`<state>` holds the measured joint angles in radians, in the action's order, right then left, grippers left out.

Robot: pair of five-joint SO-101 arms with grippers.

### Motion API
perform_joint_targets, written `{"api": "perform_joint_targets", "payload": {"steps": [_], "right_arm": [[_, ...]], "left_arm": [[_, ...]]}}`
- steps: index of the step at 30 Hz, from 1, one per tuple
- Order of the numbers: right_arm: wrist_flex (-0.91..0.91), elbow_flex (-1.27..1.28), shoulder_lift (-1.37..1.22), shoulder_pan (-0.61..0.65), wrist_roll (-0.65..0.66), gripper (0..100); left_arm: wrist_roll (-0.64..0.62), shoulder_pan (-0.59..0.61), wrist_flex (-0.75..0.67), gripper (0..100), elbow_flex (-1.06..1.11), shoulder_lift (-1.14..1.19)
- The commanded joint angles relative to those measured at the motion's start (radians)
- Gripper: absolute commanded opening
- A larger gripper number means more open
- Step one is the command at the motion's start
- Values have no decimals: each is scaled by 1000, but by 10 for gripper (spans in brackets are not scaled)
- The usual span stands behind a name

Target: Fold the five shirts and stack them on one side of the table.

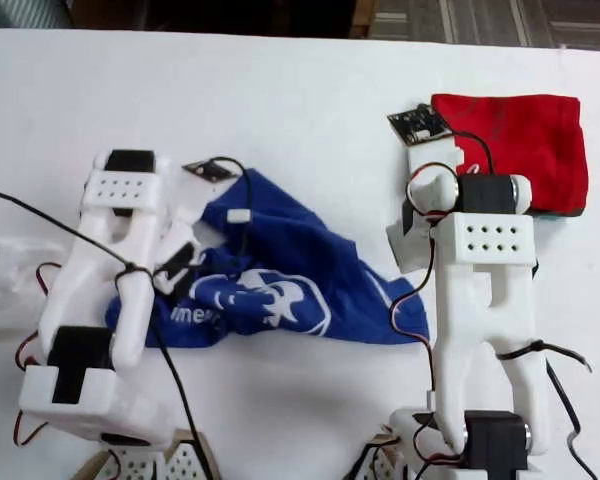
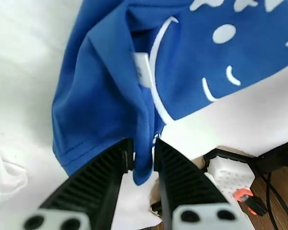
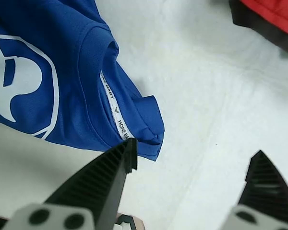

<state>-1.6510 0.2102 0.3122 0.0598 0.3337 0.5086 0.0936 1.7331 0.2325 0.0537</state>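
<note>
1. My left end effector [image 2: 143,154] is clenched on a bunched fold of the blue cloth shirt with the white printed emblem [image 1: 280,275], at the shirt's left end.
2. The shirt lies rumpled in the middle of the white table [image 1: 280,90], its long axis running left to right between my two arms.
3. My right end effector [image 3: 194,160] is released, jaws spread wide over bare table. The shirt's collar corner, with its white neck tape [image 3: 113,112], lies just beside one jaw on the left, not between the two.
4. I judge the right arm nearer to that free end; it needs to shift left onto the collar before closing.
5. The folded red cloth shirt [image 1: 525,145] sits far right, apart from the blue one, likely the stacking side.
</note>
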Motion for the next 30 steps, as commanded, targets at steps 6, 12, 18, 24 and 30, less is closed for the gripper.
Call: {"api": "perform_joint_targets", "payload": {"steps": [6, 12, 18, 24, 30], "right_arm": [[10, -6, 42, 7, -3, 355], [102, -11, 36, 2, -94, 355], [223, -69, -61, 163, -137, 354], [153, -511, -444, 302, -138, 354], [50, -1057, -885, 384, -138, 354]], "left_arm": [[3, 74, 18, 26, -76, -15], [21, 244, 51, 27, -239, -15], [141, 397, 51, 27, -208, -15], [190, 466, 44, 27, -139, -15], [203, 500, 44, 27, -139, -9]]}}
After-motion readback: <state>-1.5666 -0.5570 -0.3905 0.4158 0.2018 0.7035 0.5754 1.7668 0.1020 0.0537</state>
